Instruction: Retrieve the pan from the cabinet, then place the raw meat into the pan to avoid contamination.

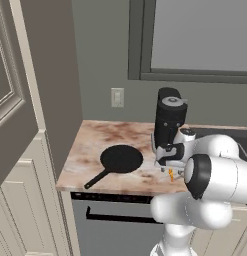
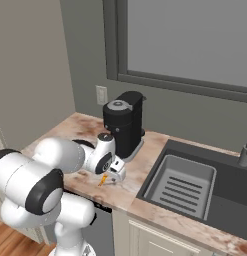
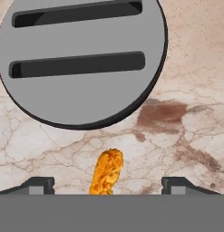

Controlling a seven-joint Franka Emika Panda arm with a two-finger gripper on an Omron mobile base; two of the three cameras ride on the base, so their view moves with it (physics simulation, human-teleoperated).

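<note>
Meat (image 3: 105,172), a small orange-yellow strip, lies on the counter (image 3: 190,68) between the gripper's (image 3: 107,185) two finger tips (image 3: 37,183), which stand wide apart on either side of it and do not touch it. Both base views put it near the counter's front edge, just under the hand.

As a judgement: the piece is narrow and lies along the hand's line of sight, so if the hand closes too high the tips could pinch only its top and let it slip, or shove it toward the front edge. The coffee machine (image 1: 169,120) stands just behind the hand with its round grey drip plate (image 3: 81,59) close ahead, leaving little room to swing.

The pan (image 1: 120,160) is already out on the marbled counter, toward its left end, handle pointing at the front edge, well apart from the meat. The cabinet (image 1: 17,150) rises at the left with one door (image 1: 5,90) open. A sink (image 2: 182,185) is set into the counter's right part, below a window (image 2: 190,40).
</note>
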